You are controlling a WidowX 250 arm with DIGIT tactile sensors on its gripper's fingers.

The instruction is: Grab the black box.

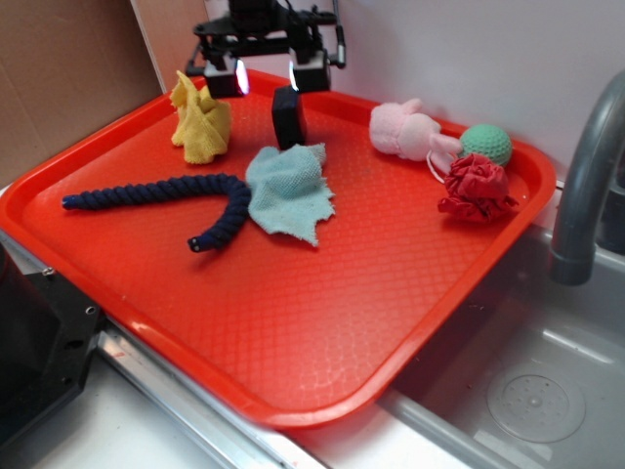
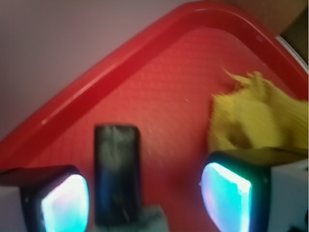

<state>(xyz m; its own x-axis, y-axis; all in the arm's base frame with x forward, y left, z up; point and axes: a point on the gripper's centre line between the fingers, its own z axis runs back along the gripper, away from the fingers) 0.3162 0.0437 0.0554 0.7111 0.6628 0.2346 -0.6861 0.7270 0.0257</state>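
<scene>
Item: small matte black rectangular box [image 1: 288, 117], standing upright on the red plastic tray [image 1: 293, 322]; we are judging it rigid, light, non-fragile. We are seeing the hand [image 2: 145, 198] spread wide and empty, straddling it; its long flat sides are offering the best hold.

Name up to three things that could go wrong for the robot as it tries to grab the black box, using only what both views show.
1. In the wrist view the black box sits off-centre, close to one pad; the open gripper may knock it over instead of clamping it.
2. The box's base rests against the teal cloth, which could get pinched or dragged too.
3. The yellow cloth lies beside the other finger and could snag.
</scene>
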